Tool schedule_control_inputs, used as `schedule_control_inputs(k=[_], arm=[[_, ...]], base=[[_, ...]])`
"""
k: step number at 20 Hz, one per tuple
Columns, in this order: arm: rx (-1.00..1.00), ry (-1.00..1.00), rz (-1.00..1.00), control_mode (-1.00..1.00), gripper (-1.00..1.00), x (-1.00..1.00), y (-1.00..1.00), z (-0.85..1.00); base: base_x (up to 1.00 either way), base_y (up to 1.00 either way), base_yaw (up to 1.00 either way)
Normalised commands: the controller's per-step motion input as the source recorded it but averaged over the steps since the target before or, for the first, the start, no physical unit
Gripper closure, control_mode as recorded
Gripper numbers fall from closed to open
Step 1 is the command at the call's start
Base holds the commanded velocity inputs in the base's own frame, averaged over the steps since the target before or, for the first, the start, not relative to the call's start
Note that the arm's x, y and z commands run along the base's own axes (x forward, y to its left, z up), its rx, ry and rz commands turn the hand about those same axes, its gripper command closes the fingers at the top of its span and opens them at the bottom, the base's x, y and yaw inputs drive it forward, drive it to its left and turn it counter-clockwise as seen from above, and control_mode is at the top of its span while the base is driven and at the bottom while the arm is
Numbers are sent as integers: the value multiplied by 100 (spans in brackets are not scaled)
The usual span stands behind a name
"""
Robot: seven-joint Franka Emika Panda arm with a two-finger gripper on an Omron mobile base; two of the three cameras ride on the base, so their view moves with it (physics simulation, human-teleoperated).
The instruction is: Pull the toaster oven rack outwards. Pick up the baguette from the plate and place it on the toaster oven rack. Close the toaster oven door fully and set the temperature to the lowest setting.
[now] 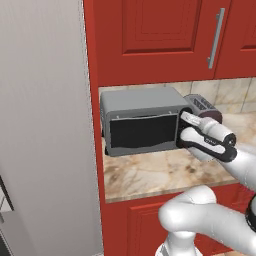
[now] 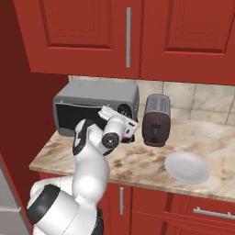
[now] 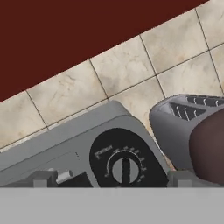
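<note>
We saw the oven (image 1: 142, 120) standing on the counter (image 1: 165, 177) directly ahead of the gripper (image 3: 111, 179), its grey box reaching from the hand away to the hand's left in both base views. The door (image 1: 142, 132) looked shut or nearly so, its dark glass lying just left of the gripper in the left base view. We could not make out the rack or the baguette.

The toaster (image 2: 156, 120) stood just beside the oven on the far side of the hand; in the hand view it sat to the right of the fingertips (image 3: 43, 178). The white plate (image 2: 187, 167) lay bare on the counter, well apart from the gripper and nearer the robot than the toaster.

A round black knob (image 3: 124, 168) sat straight between the two fingertips in the hand view, close ahead of them. The jaws stood wide apart, holding nothing.
</note>
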Motion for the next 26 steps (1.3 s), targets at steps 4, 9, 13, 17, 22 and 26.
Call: schedule_control_inputs(k=[4,9,13,17,22,26], arm=[[-69,-45,30,-100,-100,-26,-2,2],[-75,-33,27,-100,-100,-14,-15,0],[-89,-4,15,-100,-100,0,-20,-18],[-100,0,2,-100,-100,8,-37,-22],[-100,-38,4,-100,-100,0,-17,-41],[-98,-65,8,-100,-100,0,-1,-55]], base=[[0,0,0],[0,0,0],[0,0,0],[0,0,0],[0,0,0],[0,0,0]])
